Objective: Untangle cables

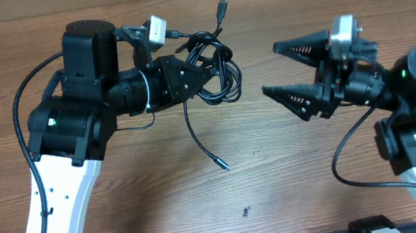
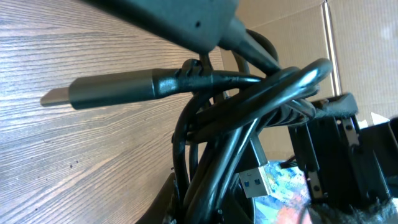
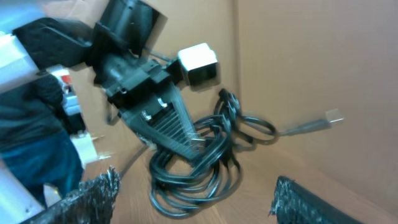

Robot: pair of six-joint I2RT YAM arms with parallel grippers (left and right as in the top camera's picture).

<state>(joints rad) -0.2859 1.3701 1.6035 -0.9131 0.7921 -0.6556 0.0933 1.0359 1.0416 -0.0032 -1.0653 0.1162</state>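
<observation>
My left hand (image 1: 203, 76) was clenched on the cables (image 1: 223, 75), pinning the knot at its fingertips so the bundle could not slide when the other side pulled. One strand (image 1: 197, 138) hung from under that hand above the worktop (image 1: 204, 212). My right hand (image 1: 270, 69) stood released, jaws spread and empty, facing the knot from nearby. I judged it was lined up to take a loop.

No legible text, label, brand or number in any view.
</observation>
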